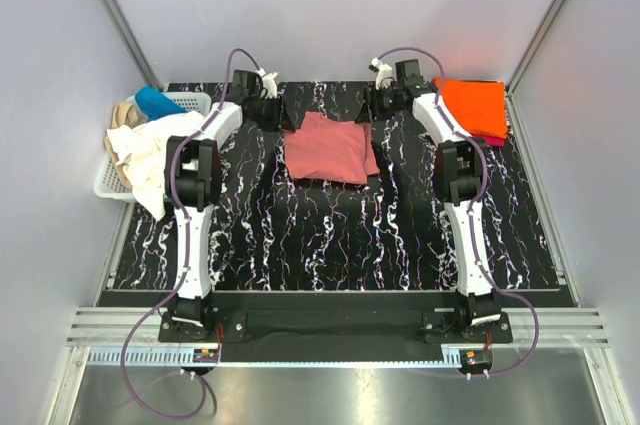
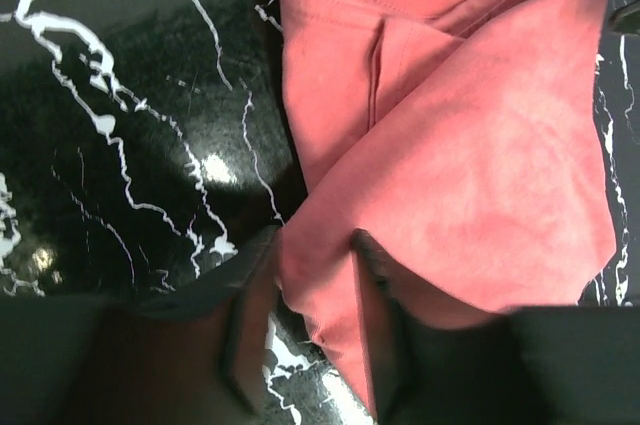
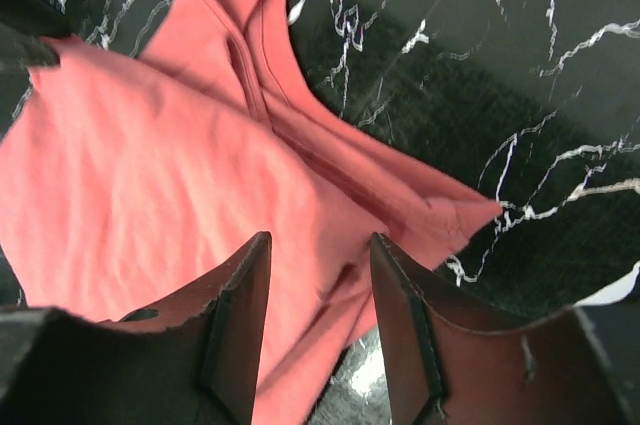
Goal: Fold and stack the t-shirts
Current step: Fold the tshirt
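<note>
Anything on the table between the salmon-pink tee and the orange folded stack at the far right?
No loose object shows on the black marbled table between the salmon-pink cloth t-shirt and the folded orange t-shirt; only the right hand sits there.

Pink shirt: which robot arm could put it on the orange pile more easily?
Probably right: the right gripper straddles the pink shirt's far right corner, and the orange pile lies beside that arm. The left gripper sits across the shirt.

Black marbled tabletop (image 1: 330,235), pale grey walls (image 1: 330,5), aluminium rail (image 1: 110,327) in front.
</note>
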### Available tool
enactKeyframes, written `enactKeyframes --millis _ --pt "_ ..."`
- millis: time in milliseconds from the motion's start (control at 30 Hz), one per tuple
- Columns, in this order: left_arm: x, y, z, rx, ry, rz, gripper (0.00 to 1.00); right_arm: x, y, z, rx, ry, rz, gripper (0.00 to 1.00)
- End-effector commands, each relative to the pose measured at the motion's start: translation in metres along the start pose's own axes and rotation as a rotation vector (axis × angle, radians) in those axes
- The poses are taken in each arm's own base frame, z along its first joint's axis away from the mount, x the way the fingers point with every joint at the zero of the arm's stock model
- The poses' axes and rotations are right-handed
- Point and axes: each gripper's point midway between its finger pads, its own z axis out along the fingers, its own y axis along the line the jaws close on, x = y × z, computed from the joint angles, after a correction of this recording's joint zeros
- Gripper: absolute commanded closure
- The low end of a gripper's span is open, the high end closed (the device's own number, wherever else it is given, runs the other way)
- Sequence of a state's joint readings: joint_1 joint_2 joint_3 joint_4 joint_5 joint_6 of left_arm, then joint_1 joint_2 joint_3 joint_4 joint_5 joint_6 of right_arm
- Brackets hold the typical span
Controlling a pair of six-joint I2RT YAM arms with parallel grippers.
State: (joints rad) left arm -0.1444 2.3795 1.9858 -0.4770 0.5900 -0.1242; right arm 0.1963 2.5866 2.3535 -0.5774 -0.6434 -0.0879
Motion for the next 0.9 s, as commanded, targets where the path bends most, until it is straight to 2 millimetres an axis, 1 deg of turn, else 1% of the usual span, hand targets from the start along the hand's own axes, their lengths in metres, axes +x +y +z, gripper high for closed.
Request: enactKeyframes --millis 0,33,67,167,267,400,433,467,500,533,567,600,667,700,733,767,867 --pt "-0.026 -0.010 -0.003 0.061 -0.059 0.077 0.67 -0.007 -0.005 -0.007 0.017 -0.001 -0.060 0.49" --pt "-0.026 -0.012 -0.003 0.066 -0.059 0.081 0.71 -0.007 -0.005 -0.007 0.010 0.001 -0.069 0.49" --pt "-0.027 -0.013 -0.004 0.070 -0.061 0.081 0.79 -0.004 -0.005 -0.005 0.002 0.007 -0.067 0.50" --pt "-0.031 -0.019 -0.008 0.084 -0.067 0.090 0.89 -0.005 -0.001 -0.007 -0.033 0.004 -0.072 0.51" --pt "-0.034 -0.020 -0.011 0.081 -0.072 0.100 1.00 -0.009 0.003 -0.008 -0.051 -0.005 -0.089 0.50" --pt "-0.038 -0.024 -0.014 0.090 -0.080 0.105 1.00 -0.007 -0.006 -0.004 -0.027 0.002 -0.089 0.48" --pt "-0.036 -0.022 -0.016 0.078 -0.067 0.103 0.93 -0.007 -0.007 -0.004 -0.021 0.004 -0.088 0.48" --pt "-0.038 -0.022 -0.019 0.065 -0.067 0.113 0.81 -0.006 -0.010 -0.004 -0.015 0.006 -0.085 0.47" --pt "-0.038 -0.017 -0.022 0.038 -0.065 0.141 0.55 -0.004 -0.009 -0.003 -0.018 0.011 -0.088 0.47" --pt "-0.037 -0.009 -0.024 -0.009 -0.061 0.149 0.52 -0.003 -0.010 -0.003 -0.018 0.012 -0.087 0.47" --pt "-0.038 -0.006 -0.029 -0.024 -0.063 0.146 0.50 -0.002 -0.010 -0.002 -0.023 0.012 -0.088 0.46" --pt "-0.038 -0.002 -0.031 -0.034 -0.062 0.182 0.49 -0.002 -0.010 -0.002 -0.029 0.013 -0.087 0.46" --pt "-0.037 0.002 -0.034 -0.032 -0.059 0.177 0.45 -0.001 -0.010 0.001 -0.040 0.013 -0.085 0.46" --pt "-0.036 0.002 -0.034 -0.024 -0.056 0.176 0.43 0.000 -0.010 0.002 -0.044 0.013 -0.082 0.46" --pt "-0.034 -0.001 -0.033 -0.003 -0.051 0.175 0.38 0.000 -0.009 0.003 -0.052 0.014 -0.080 0.46" --pt "-0.030 0.000 -0.030 0.008 -0.042 0.171 0.37 0.000 -0.008 0.004 -0.058 0.011 -0.080 0.46" --pt "-0.020 0.000 -0.023 0.044 -0.017 0.160 0.37 0.000 -0.007 0.006 -0.072 0.009 -0.075 0.46"
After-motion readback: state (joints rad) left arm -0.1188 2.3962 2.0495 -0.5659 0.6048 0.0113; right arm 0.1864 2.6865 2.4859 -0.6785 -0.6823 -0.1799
